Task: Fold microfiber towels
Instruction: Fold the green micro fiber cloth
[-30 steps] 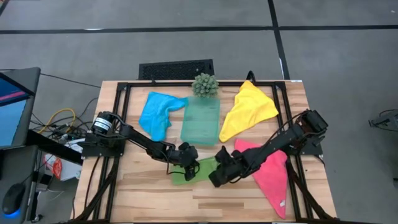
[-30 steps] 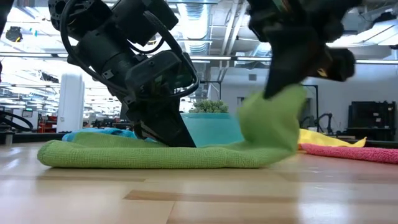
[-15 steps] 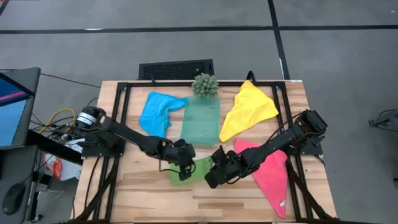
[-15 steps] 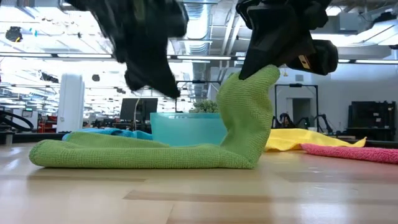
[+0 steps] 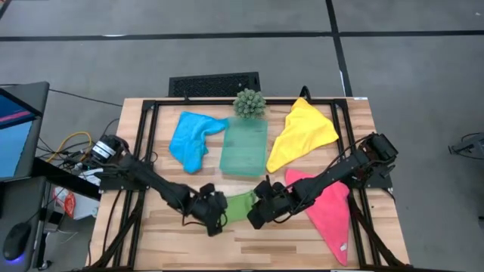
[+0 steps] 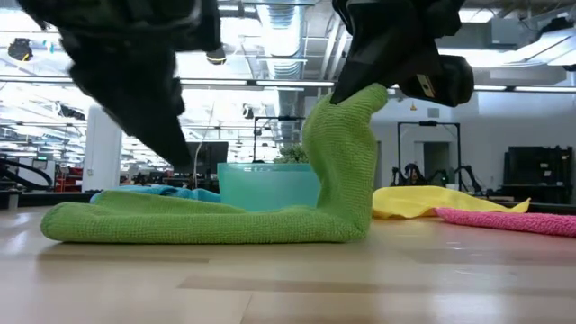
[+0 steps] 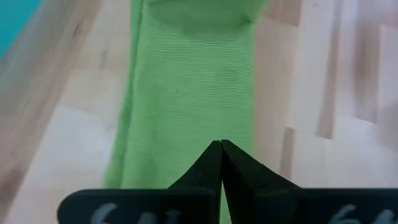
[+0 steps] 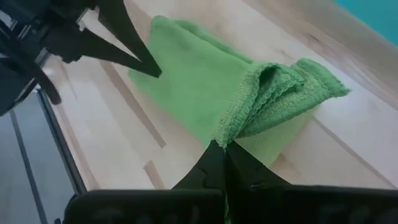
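Observation:
The lime green towel (image 5: 238, 205) lies as a long folded strip near the table's front middle, and its right end is raised upright (image 6: 346, 153). My right gripper (image 5: 255, 214) is shut on that raised end. My left gripper (image 5: 218, 217) is shut and empty. It hangs a little above the strip's left end (image 7: 186, 93), clear of it in the low view (image 6: 175, 144). The blue towel (image 5: 190, 138), yellow towel (image 5: 301, 132) and pink towel (image 5: 329, 211) lie crumpled on the table, untouched. My right gripper pinches the green towel's right end at its bunched hemmed edge (image 8: 245, 127) between its two fingers, with several layers together. The fingers come from above, slanting in from the table's right. That end is lifted and stands upright (image 6: 360, 99), while the rest of the strip lies flat on the table.
A translucent teal tray (image 5: 244, 147) stands behind the green towel, with a small spiky plant (image 5: 249, 103) at its far end. Black frame rails run along the table's left side (image 5: 144, 151) and right side (image 5: 344, 151). Bare wood lies along the near edge (image 5: 249, 245).
My left gripper has lifted off the green towel and gone toward the table's near-left. My right gripper has carried the towel's right end up and toward the left. That end now stands upright and nearer the middle, while the rest of the towel stays flat.

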Available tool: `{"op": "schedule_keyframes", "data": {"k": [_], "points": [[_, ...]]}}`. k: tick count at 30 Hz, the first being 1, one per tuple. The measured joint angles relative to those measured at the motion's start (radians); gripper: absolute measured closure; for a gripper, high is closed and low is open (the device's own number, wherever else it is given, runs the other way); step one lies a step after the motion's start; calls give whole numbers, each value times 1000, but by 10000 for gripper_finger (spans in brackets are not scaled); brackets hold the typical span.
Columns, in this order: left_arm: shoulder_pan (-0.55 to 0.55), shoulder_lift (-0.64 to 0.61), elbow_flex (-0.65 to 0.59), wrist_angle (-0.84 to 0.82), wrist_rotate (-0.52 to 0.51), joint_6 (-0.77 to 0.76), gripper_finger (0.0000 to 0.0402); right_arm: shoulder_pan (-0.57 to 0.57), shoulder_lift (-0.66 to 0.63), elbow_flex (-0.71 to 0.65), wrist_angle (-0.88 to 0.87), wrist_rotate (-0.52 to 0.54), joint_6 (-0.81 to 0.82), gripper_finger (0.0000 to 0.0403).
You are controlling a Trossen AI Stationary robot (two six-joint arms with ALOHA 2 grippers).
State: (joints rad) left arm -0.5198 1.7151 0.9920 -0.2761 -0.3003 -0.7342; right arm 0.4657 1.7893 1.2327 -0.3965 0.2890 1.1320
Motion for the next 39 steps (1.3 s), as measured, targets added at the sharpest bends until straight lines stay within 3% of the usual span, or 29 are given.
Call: {"op": "schedule_keyframes", "data": {"k": [8, 14, 32, 39], "points": [[-79, 6, 0, -97, -100, -166, 402, -9, -1, 0, 83, -21, -43, 390], [-117, 50, -25, -99, -99, -244, 401, -11, -2, 0, 106, -25, -67, 390], [-10, 213, -24, 318, -70, -142, 402, 7, -2, 32, 93, -32, -99, 390], [44, 210, -26, 353, -74, -93, 402, 6, -3, 44, 98, -33, -155, 388]]}}
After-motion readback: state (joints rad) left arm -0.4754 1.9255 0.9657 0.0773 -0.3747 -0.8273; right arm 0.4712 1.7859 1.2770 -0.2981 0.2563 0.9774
